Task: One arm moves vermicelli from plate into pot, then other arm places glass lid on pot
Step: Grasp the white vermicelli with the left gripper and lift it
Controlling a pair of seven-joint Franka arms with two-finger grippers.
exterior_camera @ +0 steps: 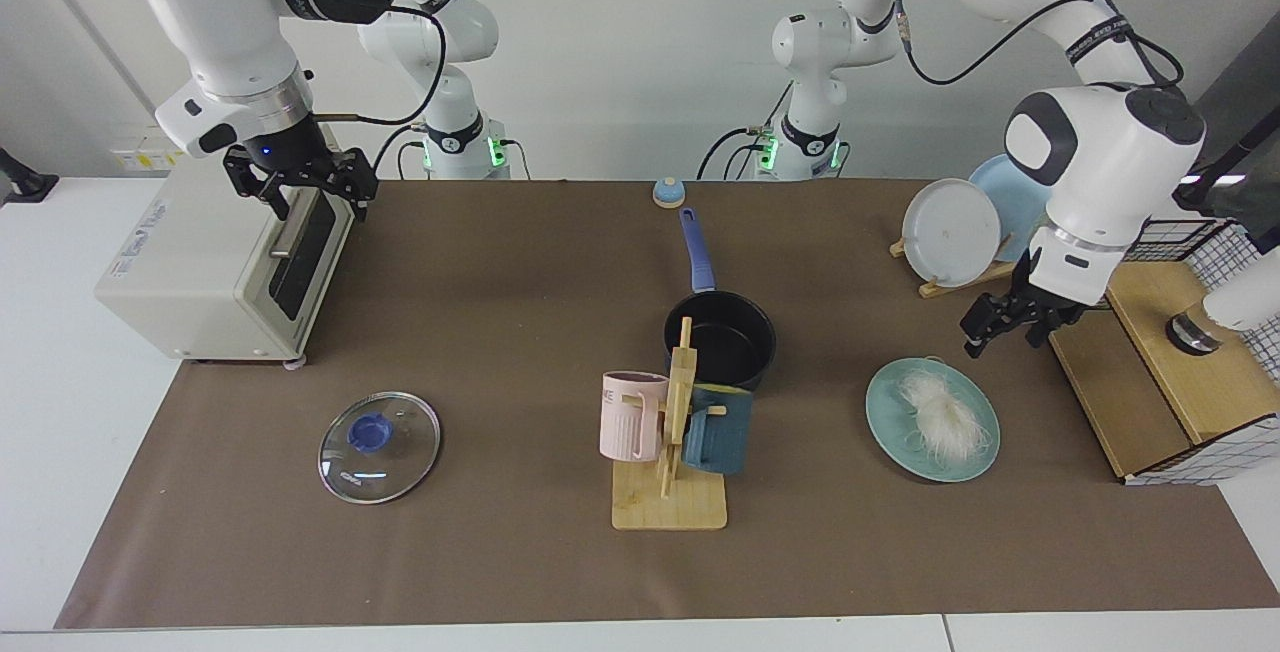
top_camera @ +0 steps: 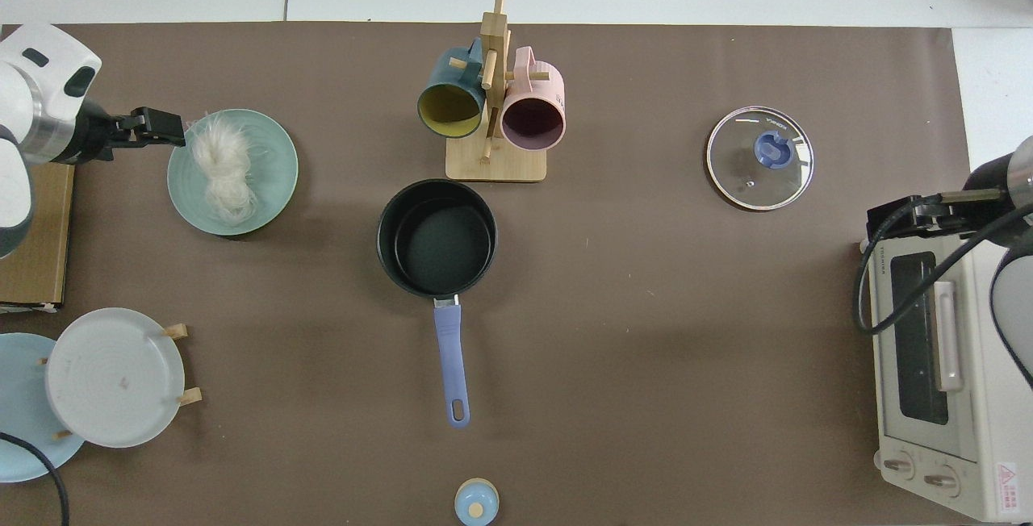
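Now left gripper [exterior_camera: 1003,335] (fingers apart) hovers beside plate [exterior_camera: 886,410] w/ vermicelli [exterior_camera: 940,412].

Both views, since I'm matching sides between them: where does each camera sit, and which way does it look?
Facing view: across the table, looking at both arms' bases; left gripper near the plate, right gripper waiting over the toaster oven.
Top view: overhead, looking straight down; left gripper enters beside the plate.
Shared: pot, glass lid, vermicelli.
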